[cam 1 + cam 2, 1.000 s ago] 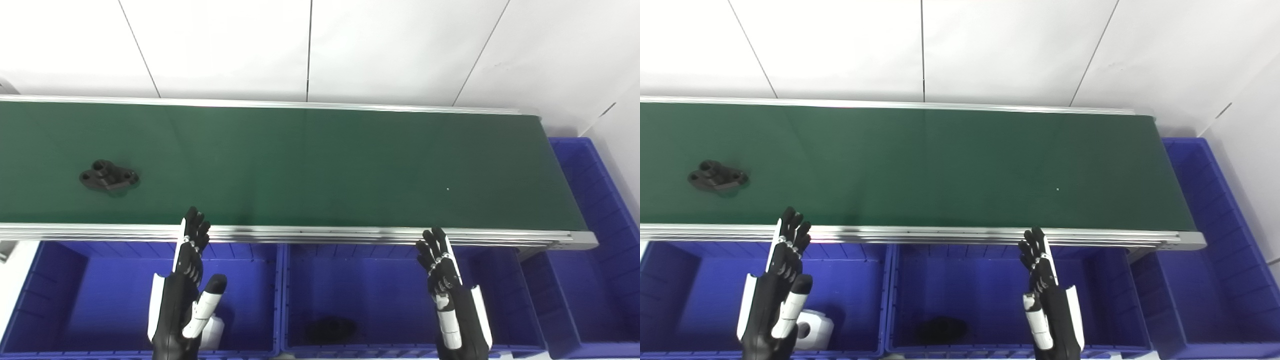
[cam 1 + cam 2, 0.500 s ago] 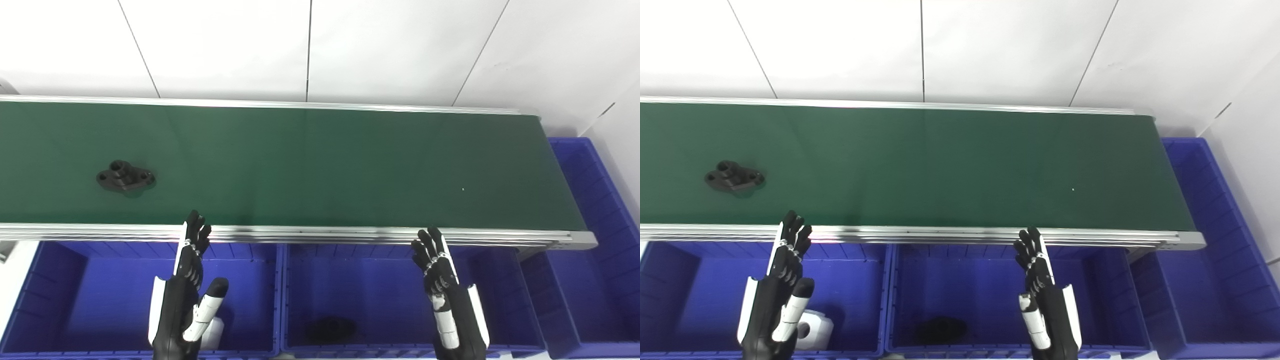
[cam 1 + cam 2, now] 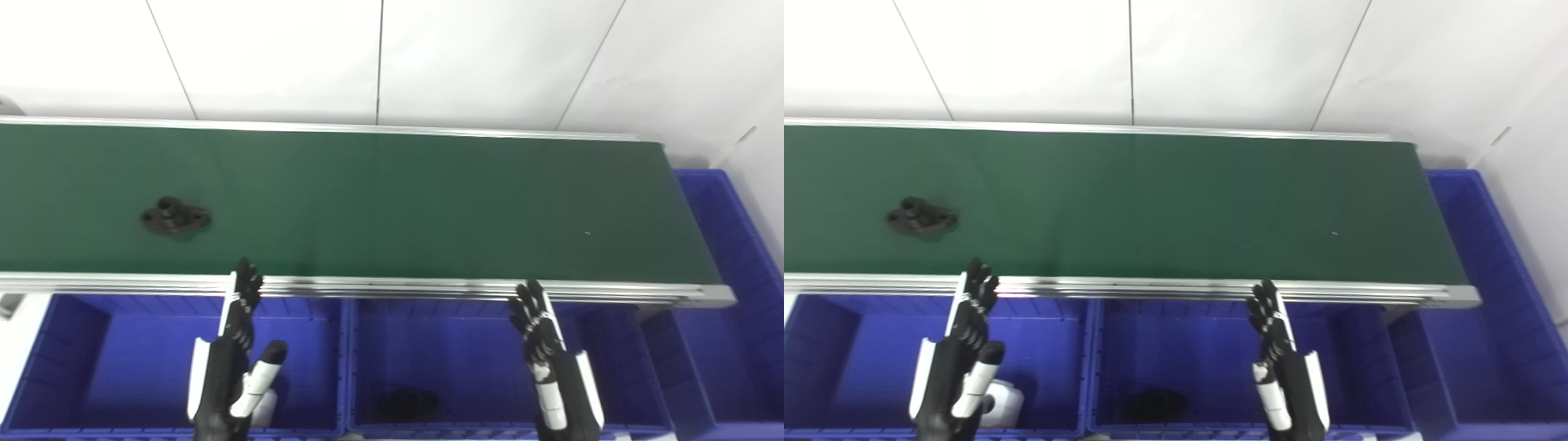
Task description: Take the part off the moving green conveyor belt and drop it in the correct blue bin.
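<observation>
No readable text, labels, brand marks, numbers or signs in either view. Checked the green conveyor belt [image 3: 392, 202] and its metal side rail [image 3: 429, 286], the blue bins [image 3: 465, 361], the black part [image 3: 176, 218] on the belt, the white wall panels [image 3: 282, 55], and both hands, left hand [image 3: 236, 355] and right hand [image 3: 548, 361]: all surfaces plain. Only mark is a tiny white speck [image 3: 587, 233] on the belt, not a character.

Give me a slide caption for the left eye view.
Black part rides the green conveyor belt while open left hand and right hand wait over blue bins.
</observation>
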Controlling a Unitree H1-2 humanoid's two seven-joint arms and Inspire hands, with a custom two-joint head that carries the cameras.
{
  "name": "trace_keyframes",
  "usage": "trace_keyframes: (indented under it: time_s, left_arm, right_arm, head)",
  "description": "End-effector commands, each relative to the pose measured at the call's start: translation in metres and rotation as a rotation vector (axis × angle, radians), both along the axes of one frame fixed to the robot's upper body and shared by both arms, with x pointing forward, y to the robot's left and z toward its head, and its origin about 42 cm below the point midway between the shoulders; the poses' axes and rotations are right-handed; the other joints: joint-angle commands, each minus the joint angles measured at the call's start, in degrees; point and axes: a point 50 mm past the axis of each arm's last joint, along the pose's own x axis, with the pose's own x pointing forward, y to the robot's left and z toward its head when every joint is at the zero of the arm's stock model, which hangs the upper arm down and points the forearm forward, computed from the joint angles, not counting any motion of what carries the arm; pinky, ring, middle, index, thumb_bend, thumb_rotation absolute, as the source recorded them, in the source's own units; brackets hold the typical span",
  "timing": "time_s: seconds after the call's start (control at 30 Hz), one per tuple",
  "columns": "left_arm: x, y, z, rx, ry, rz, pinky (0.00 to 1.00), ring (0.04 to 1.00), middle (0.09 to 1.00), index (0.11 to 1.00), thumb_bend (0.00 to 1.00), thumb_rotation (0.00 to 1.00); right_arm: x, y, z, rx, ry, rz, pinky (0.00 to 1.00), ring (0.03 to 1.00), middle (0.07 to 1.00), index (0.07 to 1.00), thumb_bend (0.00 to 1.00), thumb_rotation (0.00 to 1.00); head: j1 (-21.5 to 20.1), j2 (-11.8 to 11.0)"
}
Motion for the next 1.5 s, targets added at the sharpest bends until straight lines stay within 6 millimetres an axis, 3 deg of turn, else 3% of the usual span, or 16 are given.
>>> trace_keyframes:
  time_s: [0.0,0.1,0.37,0.57,0.63,0.7,0.87,1.03,1.1,1.17,1.3,1.37,1.47]
  left_arm:
    - [0.000,-0.007,0.005,-0.013,-0.043,0.005,0.96,0.968,0.992,1.000,0.61,0.80]
    - [0.001,-0.016,0.002,-0.016,-0.040,0.009,0.94,0.955,0.979,0.988,0.61,0.78]
    - [0.008,-0.036,-0.003,-0.027,-0.046,0.005,0.89,0.927,0.958,0.954,0.61,0.72]
    - [0.012,-0.052,-0.010,-0.021,-0.036,0.022,0.86,0.921,0.954,0.942,0.71,0.75]
    - [0.011,-0.057,-0.013,-0.037,-0.016,0.022,0.86,0.932,0.962,0.946,0.72,0.74]
    - [0.012,-0.059,-0.017,-0.053,-0.002,0.027,0.87,0.941,0.966,0.945,0.71,0.72]
    - [0.013,-0.057,-0.022,-0.068,0.003,0.026,0.88,0.941,0.957,0.932,0.72,0.70]
    - [0.013,-0.047,-0.021,-0.077,-0.005,0.018,0.87,0.946,0.958,0.931,0.69,0.67]
    - [0.012,-0.042,-0.018,-0.077,-0.008,0.018,0.88,0.949,0.959,0.935,0.68,0.67]
    - [0.012,-0.035,-0.015,-0.053,-0.032,0.013,0.88,0.939,0.957,0.939,0.69,0.69]
    - [0.012,-0.024,-0.009,0.006,-0.068,-0.003,0.86,0.919,0.957,0.948,0.70,0.74]
    - [0.012,-0.021,-0.008,0.011,-0.067,-0.010,0.87,0.922,0.961,0.960,0.70,0.74]
    - [0.012,-0.017,-0.006,0.011,-0.060,-0.019,0.89,0.929,0.964,0.967,0.69,0.74]
  right_arm:
    - [0.000,-0.006,0.004,-0.002,-0.064,0.008,0.97,0.956,0.974,1.000,0.80,0.92]
    - [-0.001,-0.015,-0.002,-0.005,-0.057,0.010,0.98,0.970,0.989,1.000,0.80,0.93]
    - [0.005,-0.038,-0.011,0.010,-0.046,0.013,1.00,0.992,1.000,1.000,0.80,0.97]
    - [0.009,-0.051,-0.015,-0.025,-0.039,0.001,1.00,0.999,1.000,1.000,0.76,0.97]
    - [0.010,-0.056,-0.019,-0.043,-0.030,-0.014,1.00,1.000,1.000,1.000,0.75,0.97]
    - [0.010,-0.058,-0.025,-0.023,-0.015,-0.025,1.00,1.000,1.000,1.000,0.75,0.96]
    - [0.013,-0.057,-0.032,-0.020,-0.001,-0.003,1.00,1.000,1.000,1.000,0.76,0.90]
    - [0.017,-0.050,-0.025,-0.090,-0.021,0.011,0.99,0.976,0.995,1.000,0.75,0.86]
    - [0.018,-0.046,-0.018,-0.120,-0.040,0.007,0.96,0.959,0.984,1.000,0.72,0.82]
    - [0.025,-0.045,-0.004,-0.259,-0.086,0.017,0.93,0.940,0.964,0.986,0.72,0.76]
    - [0.039,-0.043,0.018,-0.456,-0.208,0.003,0.88,0.916,0.925,0.949,0.87,0.68]
    - [0.047,-0.042,0.027,-0.496,-0.263,-0.008,0.81,0.869,0.896,0.928,0.97,0.66]
    - [0.066,-0.037,0.045,-0.524,-0.313,-0.029,0.74,0.815,0.868,0.925,0.99,0.65]
  head:
    - [2.0,-1.1]
    - [5.8,-2.8]
    - [9.0,-2.7]
    - [10.6,-5.4]
    - [11.4,-8.3]
    - [11.4,-9.8]
    - [9.9,-11.2]
    - [6.3,-10.2]
    - [4.9,-9.2]
    - [2.9,-7.3]
    - [0.3,-5.2]
    - [-0.3,-4.8]
    - [-1.1,-4.2]
